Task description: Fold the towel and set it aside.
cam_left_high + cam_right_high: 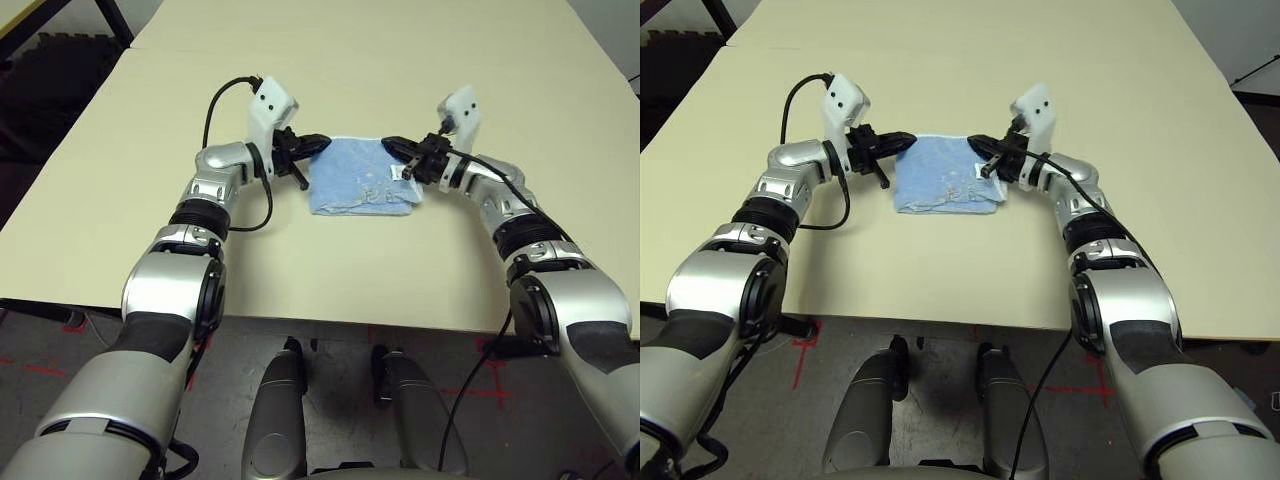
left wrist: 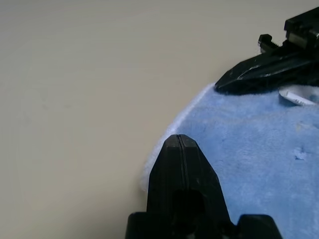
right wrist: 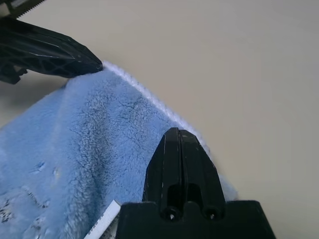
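While the left gripper (image 1: 322, 143) and right gripper (image 1: 388, 146), jaws pressed together, pinch the towel (image 1: 360, 178) at its 10 and 2 o'clock corners, folding looks underway; setting aside remains.

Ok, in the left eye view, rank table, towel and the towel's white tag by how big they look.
1. Table
2. Towel
3. White tag, tiny beside the right gripper

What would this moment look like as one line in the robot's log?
towel: on table | left tool: shut on towel's far corner | right tool: shut on other far corner
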